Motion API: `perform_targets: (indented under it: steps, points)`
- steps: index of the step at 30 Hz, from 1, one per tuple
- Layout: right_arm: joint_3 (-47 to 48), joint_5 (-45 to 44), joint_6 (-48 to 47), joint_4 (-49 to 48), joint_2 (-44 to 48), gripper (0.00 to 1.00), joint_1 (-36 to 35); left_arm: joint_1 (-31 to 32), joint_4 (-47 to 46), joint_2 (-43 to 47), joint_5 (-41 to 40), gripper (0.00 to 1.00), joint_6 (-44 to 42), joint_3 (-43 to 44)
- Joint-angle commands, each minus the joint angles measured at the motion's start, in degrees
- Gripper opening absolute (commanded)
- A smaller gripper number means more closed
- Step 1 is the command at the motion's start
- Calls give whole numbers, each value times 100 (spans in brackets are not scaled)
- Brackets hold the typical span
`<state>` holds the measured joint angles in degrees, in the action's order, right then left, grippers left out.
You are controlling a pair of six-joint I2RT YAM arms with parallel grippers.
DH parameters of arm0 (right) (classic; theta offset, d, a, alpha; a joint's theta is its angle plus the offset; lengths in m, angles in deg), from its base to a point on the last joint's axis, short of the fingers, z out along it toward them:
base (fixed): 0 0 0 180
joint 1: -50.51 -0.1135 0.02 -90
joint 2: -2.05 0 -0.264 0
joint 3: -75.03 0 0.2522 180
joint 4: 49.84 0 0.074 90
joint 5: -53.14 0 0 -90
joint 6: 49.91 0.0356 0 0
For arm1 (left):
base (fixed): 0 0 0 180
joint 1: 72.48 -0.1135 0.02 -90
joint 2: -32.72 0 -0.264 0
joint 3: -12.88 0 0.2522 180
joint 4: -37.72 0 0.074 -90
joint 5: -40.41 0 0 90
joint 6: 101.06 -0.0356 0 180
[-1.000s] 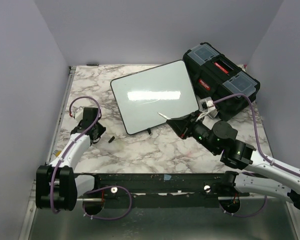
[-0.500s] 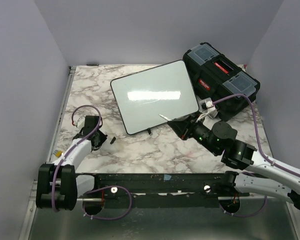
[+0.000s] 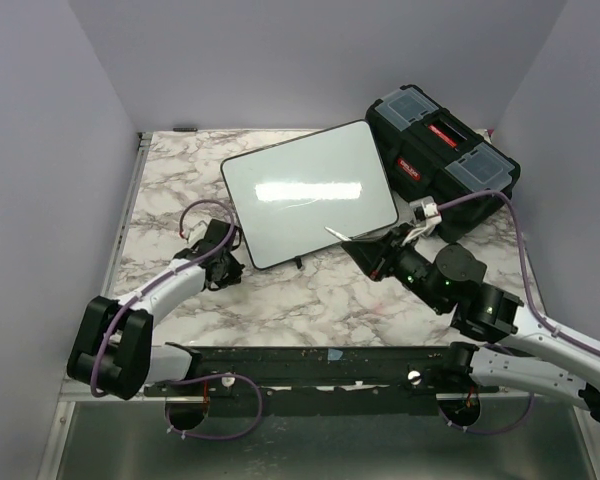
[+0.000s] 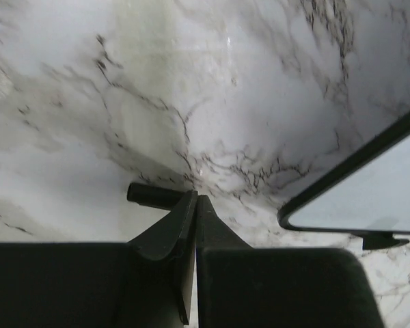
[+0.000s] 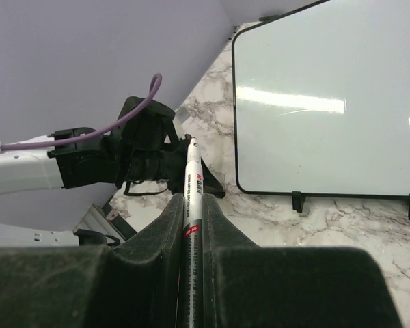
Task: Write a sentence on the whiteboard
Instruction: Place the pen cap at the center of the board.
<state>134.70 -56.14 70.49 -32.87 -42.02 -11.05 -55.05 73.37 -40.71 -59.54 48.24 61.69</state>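
- Now the right claw [image 5: 191,205] is clamping a white marker [image 5: 190,164], its bare tip pointing straight ahead of the fingers.
- The board [image 5: 328,123] is lying ahead of that claw. It is looking unwritten apart from one faint streak, and the tip is sitting over its near edge.
- The left claw [image 4: 195,205] is pinching fully together with nothing showing between the fingers. A small black cap [image 4: 149,194] is poking out just left of its tips on the table [image 4: 191,82].
- For a clean first stroke, I'd say the tip is needing a light landing up by the board's far left corner, leaving room for a whole sentence.
- The marker's red band is carrying small lettering, too fine to read, and the toolbox [image 3: 440,150] labels likewise.
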Motion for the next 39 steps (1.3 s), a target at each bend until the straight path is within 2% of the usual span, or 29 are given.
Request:
perform_targets:
  steps: [1,5,9,13,18,23,25,28,33,36,39]
  points:
    - [80,-297,49,269,284,1,-40,547,706,-22,-130,4,799,121]
    - [14,-452,66,382,511,1,-35,921,639,105,62,3,1075,-3]
    - [34,-448,98,456,588,1,-34,1010,962,609,-540,4,939,113]
    - [51,-447,128,511,610,1,-37,542,1326,990,-769,7,567,309]
    - [74,-402,160,488,576,1,-40,-236,1329,801,-485,5,207,221]
    - [72,-397,154,473,549,1,-39,-265,1027,135,-35,0,334,135]
    - [73,-390,151,472,536,1,-38,-80,979,-123,41,0,462,203]
    - [48,-391,160,472,576,1,-38,568,1083,-486,0,0,694,607]
    - [69,-486,163,540,669,1,-39,1529,1117,-1101,407,0,1153,1126]
    - [70,-513,160,602,740,1,-40,1979,1033,-1222,351,0,1230,1275]
    - [81,-545,174,672,781,1,-38,2123,1119,-1086,159,0,1135,1300]
